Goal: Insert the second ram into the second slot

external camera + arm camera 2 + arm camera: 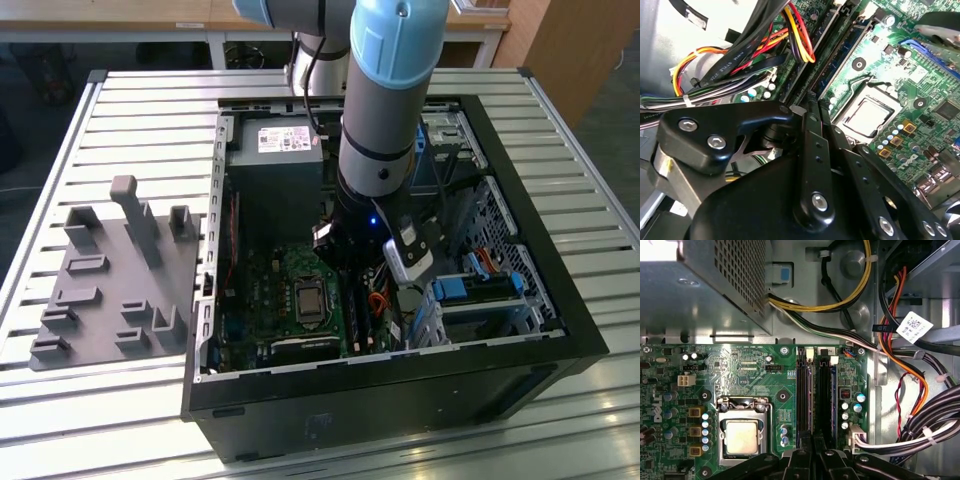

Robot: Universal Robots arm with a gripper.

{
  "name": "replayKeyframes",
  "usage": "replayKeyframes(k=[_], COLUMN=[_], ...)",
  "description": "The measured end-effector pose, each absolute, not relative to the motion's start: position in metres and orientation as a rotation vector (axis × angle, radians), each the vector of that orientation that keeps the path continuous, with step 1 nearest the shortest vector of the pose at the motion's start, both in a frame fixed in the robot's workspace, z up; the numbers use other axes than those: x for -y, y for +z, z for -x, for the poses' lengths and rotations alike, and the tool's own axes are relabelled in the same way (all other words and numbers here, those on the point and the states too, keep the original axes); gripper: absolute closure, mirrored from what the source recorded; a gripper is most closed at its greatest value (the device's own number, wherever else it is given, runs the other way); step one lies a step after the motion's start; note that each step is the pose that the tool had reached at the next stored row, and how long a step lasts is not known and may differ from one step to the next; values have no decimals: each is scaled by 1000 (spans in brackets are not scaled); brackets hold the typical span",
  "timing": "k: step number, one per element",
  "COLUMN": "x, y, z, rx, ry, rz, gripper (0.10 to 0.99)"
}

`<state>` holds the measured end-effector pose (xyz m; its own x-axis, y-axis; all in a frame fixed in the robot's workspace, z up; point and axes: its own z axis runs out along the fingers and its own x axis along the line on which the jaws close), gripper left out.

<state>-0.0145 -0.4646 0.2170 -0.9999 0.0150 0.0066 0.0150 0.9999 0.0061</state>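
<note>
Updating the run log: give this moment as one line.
gripper: low over RAM slots | blue stick: seated in a slot | CPU socket: beside slots

The second ram (833, 400), a thin blue stick, stands on edge in the second slot (825, 400) beside the processor socket.

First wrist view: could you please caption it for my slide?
Gripper poised over the RAM slots beside the CPU socket.

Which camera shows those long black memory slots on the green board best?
The first wrist view: the memory slots run in plain sight beside the processor socket. The second wrist view shows them at a slant past the hand. The exterior view has them small, beneath the arm.
</note>
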Motion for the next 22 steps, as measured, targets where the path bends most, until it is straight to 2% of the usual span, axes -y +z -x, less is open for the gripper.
replayKeyframes(k=[8,9,20,21,22], x=[465,465,465,465,465], y=[217,217,233,233,233], z=[15,15,15,15,15], rx=[3135,3135,3135,3135,3135], ry=[-9,-9,-10,-10,-10], rz=[24,24,24,24,24], gripper=[941,878,878,894,961])
